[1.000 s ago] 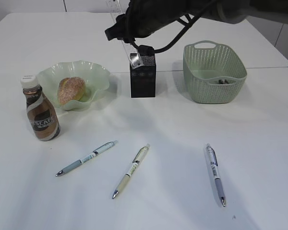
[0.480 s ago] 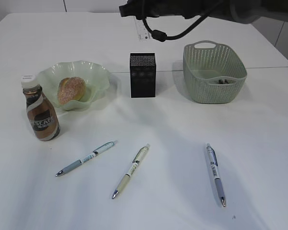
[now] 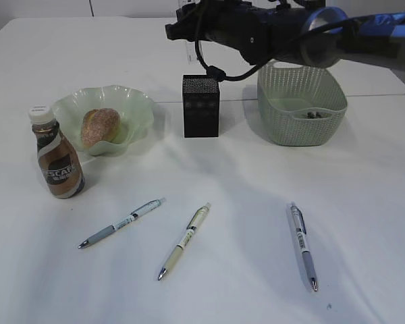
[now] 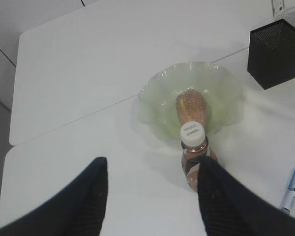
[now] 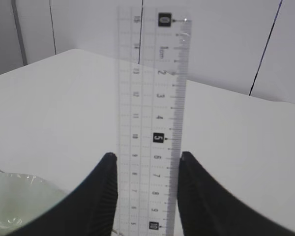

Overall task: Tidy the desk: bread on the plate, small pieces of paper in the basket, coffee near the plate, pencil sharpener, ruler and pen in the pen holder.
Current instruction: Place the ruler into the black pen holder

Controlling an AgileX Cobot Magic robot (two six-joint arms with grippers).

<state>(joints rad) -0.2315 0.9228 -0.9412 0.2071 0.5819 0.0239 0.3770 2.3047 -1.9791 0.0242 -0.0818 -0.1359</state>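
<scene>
The right arm (image 3: 310, 34) has lifted from the pen holder (image 3: 200, 106) since a second ago; its hand (image 5: 143, 196) stays clamped on the clear ruler (image 5: 150, 123), held high, not deposited. Left hand (image 4: 150, 196) hovers wide, empty.

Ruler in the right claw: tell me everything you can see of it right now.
The ruler is a clear plastic strip with printed centimetre marks, black squares at 0, 5 and 10. It stands upright in the right wrist view, zero end up, clamped between the two black ribbed fingers of the right claw, which press on its long edges. In the exterior view only a pale sliver shows beneath the arm, above and behind the black pen holder, not inside it. Nothing else touches it.
</scene>
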